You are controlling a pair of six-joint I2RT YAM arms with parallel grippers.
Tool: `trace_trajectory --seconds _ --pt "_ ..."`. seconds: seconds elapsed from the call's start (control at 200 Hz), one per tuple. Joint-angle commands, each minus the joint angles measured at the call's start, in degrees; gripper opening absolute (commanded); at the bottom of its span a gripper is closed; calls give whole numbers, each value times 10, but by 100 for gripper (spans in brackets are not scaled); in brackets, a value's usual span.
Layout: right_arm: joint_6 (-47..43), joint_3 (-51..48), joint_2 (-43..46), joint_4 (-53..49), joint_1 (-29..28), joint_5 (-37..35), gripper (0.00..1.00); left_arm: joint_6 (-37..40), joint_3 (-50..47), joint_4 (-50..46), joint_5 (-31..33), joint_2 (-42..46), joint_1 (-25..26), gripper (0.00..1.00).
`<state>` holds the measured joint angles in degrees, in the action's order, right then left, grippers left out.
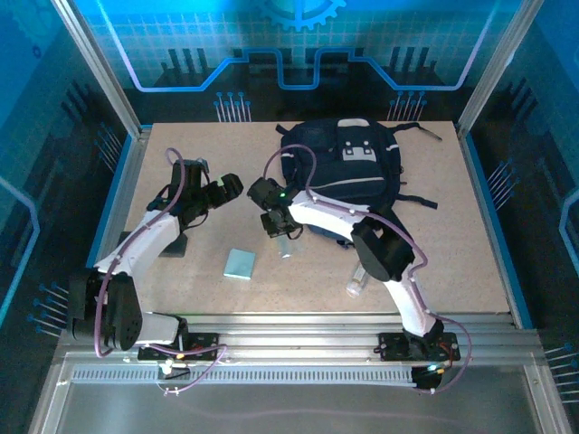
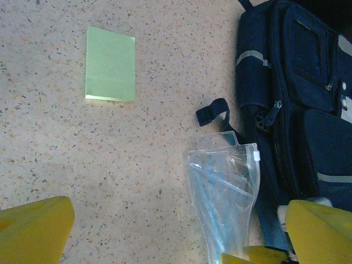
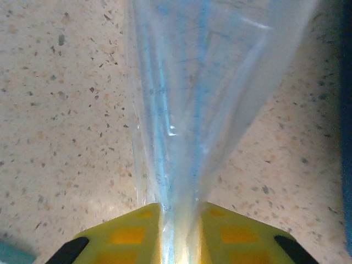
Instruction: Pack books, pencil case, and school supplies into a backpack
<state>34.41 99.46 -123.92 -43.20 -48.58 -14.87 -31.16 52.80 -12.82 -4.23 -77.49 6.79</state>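
One large dark navy fabric backpack [image 1: 348,167] sits upper centre in the top view; packing looks barely started. One translucent bluish soft pencil pouch [image 2: 223,192] hangs just left of it, clamped in the right gripper [image 3: 179,220]. The left gripper [image 2: 176,220] gapes empty. Loose on the table [image 1: 452,235], unpacked: one pale-green flat block [image 2: 110,65], one clear tube [image 1: 357,285].

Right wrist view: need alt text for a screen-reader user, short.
The right hand is shut on one end of a translucent bluish pencil case, which is pinched between its yellow fingers at the bottom of the picture. The case runs up and away over a speckled beige table.
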Motion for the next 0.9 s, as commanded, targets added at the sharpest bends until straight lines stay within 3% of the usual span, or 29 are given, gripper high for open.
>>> trace_trajectory --seconds 0.0,0.055,0.34,0.5,0.59,0.895 --pt "-11 -18 63 7 18 29 12 16 14 -12 -11 15 -3 99" --pt "-11 -33 83 21 27 51 0 15 19 -12 -18 13 -2 99" --pt "2 -138 217 105 107 176 0 75 75 -11 -25 -32 48 99" --pt "21 -228 315 161 197 254 0 154 143 -29 0 -86 119 98" --pt "19 -271 372 163 252 256 0 213 197 -50 27 -132 169 98" --pt "-4 -400 520 127 472 282 0 347 406 -122 31 -320 286 96"
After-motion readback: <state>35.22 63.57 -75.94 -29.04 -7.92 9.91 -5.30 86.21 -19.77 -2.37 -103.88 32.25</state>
